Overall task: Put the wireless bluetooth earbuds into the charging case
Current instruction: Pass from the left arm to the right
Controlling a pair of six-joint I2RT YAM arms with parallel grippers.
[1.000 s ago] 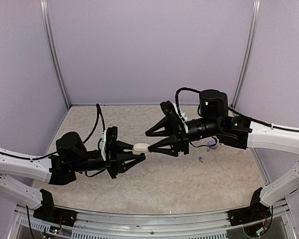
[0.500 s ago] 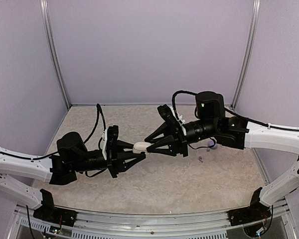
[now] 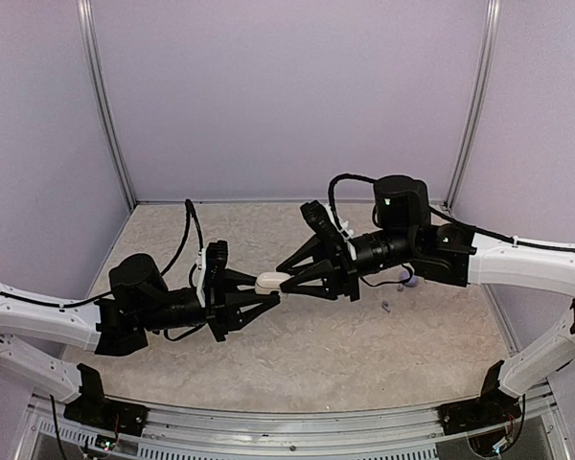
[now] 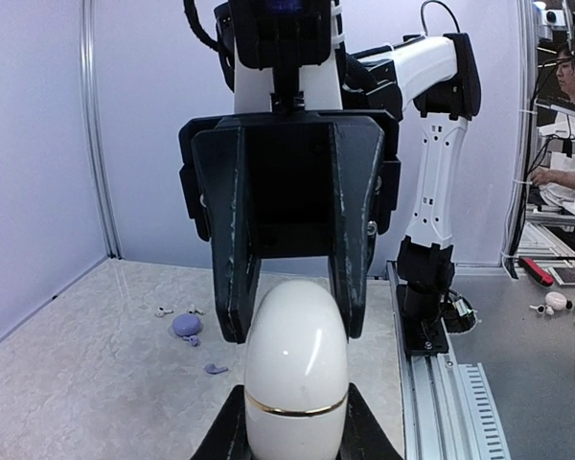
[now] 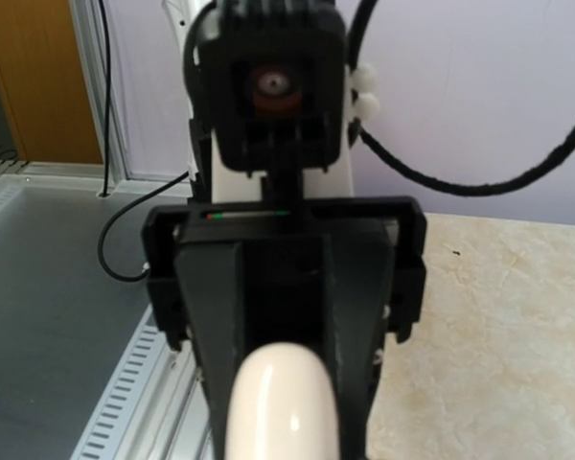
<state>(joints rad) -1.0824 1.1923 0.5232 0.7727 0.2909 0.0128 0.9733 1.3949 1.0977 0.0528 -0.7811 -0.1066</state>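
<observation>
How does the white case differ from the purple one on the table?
The white case is gripped by the left gripper, with the right gripper closing around it; the lilac case lies on the table. The white case shows a gold seam; the lilac case shows none. Both are rounded.

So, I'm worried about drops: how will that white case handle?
The case looks glossy and rounded, so likely slippery and apt to roll if released. Its seam suggests a rigid hinged shell; probably stiff.

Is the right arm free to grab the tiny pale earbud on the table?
Probably not: the right end effector is closing on the white egg-shaped case, held by the left end effector; the earbud lies uncovered.
</observation>
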